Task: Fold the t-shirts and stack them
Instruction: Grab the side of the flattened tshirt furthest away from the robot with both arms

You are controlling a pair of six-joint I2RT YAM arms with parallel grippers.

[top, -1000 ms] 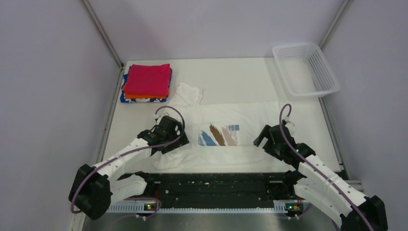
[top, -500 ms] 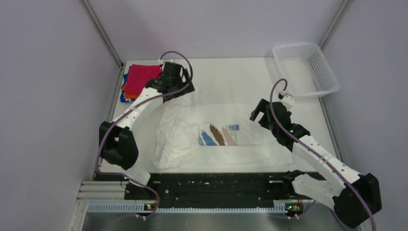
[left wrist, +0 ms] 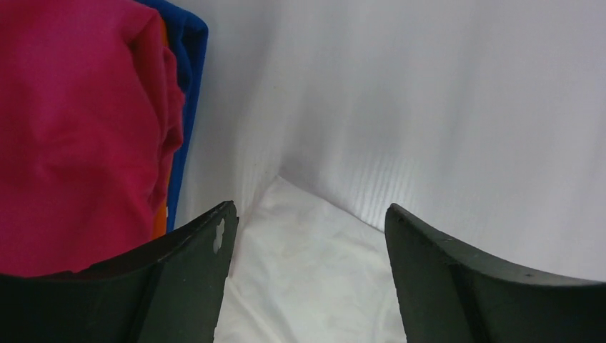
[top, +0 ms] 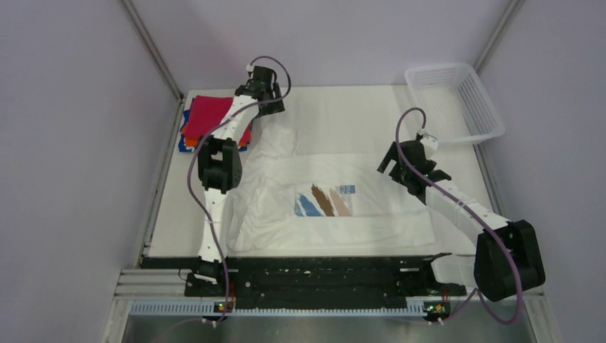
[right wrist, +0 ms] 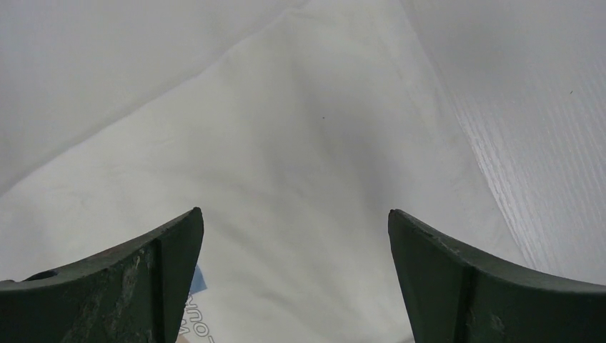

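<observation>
A white t-shirt (top: 336,218) with blue and brown brush strokes (top: 325,201) lies spread and wrinkled mid-table, one sleeve (top: 280,140) pointing to the far left. At the back left stands a folded stack: magenta-red t-shirt (top: 209,114) on top, with orange and blue edges below (left wrist: 187,50). My left gripper (top: 270,107) hangs open beside the stack, the white sleeve tip (left wrist: 307,279) below its jaws and the magenta cloth (left wrist: 71,128) to its left. Above the shirt's right upper part, my right gripper (top: 389,158) is open over plain white cloth (right wrist: 286,143), holding nothing.
A white mesh basket (top: 490,114) sits at the back right corner. Grey walls and metal posts close in the table on the left, back and right. The black rail with both arm bases (top: 321,275) runs along the near edge.
My left arm has swung from the shirt's near left side out to the far back, beside the folded stack. The right gripper has moved farther along the shirt's right side.
</observation>
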